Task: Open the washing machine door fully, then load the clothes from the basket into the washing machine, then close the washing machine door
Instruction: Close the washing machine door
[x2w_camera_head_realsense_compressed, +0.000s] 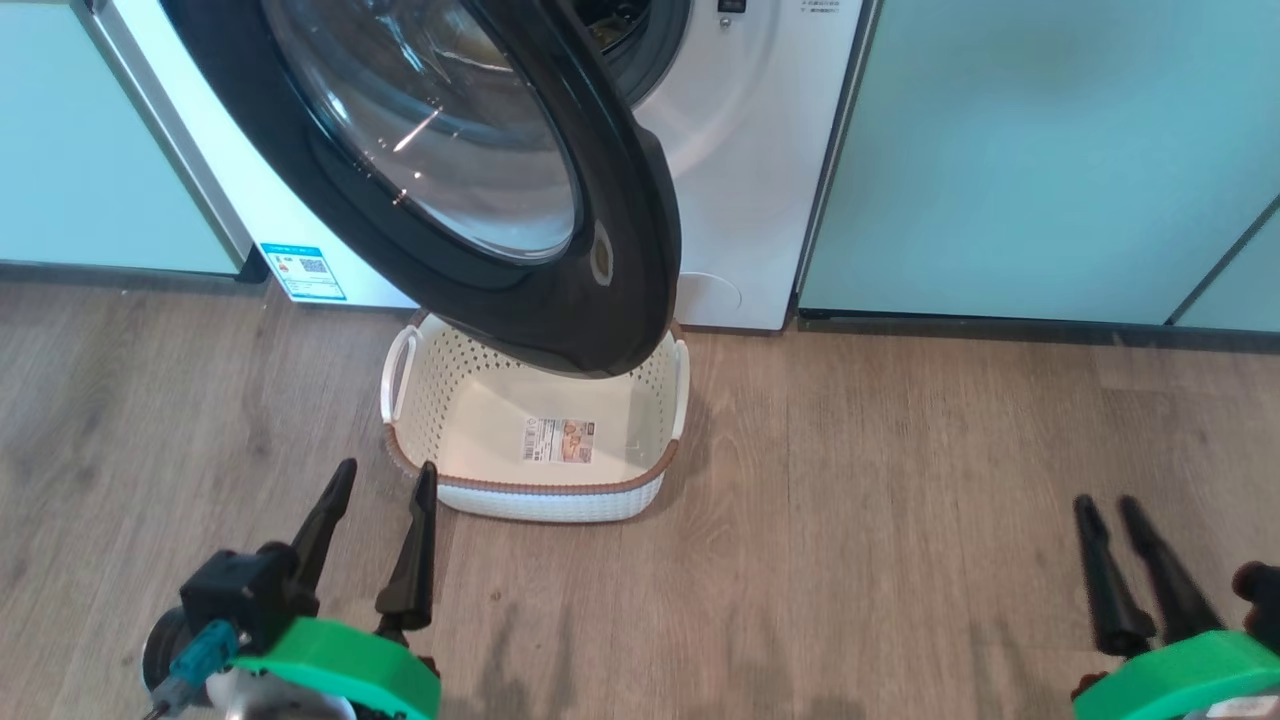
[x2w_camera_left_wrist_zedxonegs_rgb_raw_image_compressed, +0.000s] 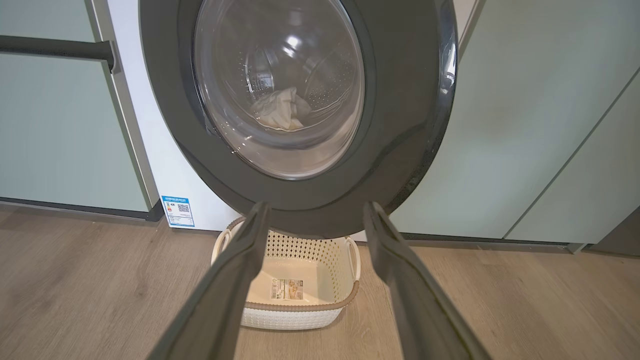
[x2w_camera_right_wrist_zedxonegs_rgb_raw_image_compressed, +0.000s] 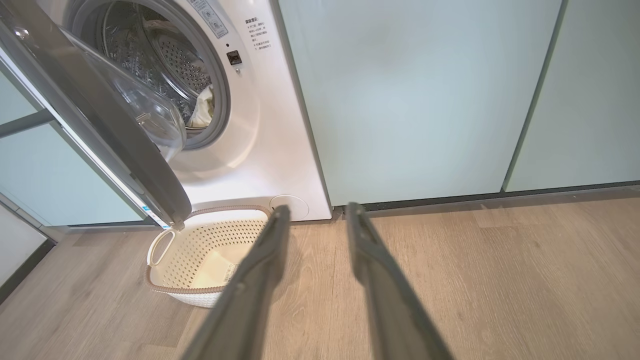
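In the head view my left claw (x2w_camera_head_realsense_compressed: 389, 465) gapes empty, my right claw (x2w_camera_head_realsense_compressed: 1105, 500) is half-spread and empty, and the basket (x2w_camera_head_realsense_compressed: 520, 488) sits bare before the washing machine (x2w_camera_head_realsense_compressed: 750, 150); in the left wrist view the clothes (x2w_camera_left_wrist_zedxonegs_rgb_raw_image_compressed: 280, 112) lie in the drum (x2w_camera_left_wrist_zedxonegs_rgb_raw_image_compressed: 325, 75); in the right wrist view the washing machine door (x2w_camera_right_wrist_zedxonegs_rgb_raw_image_compressed: 100, 115) hangs wide open, so I judge unloading still remains.

Bright, even indoor light. Glare streaks the washing machine door (x2w_camera_head_realsense_compressed: 430, 170) glass. Wrist views bend lines at the edges.
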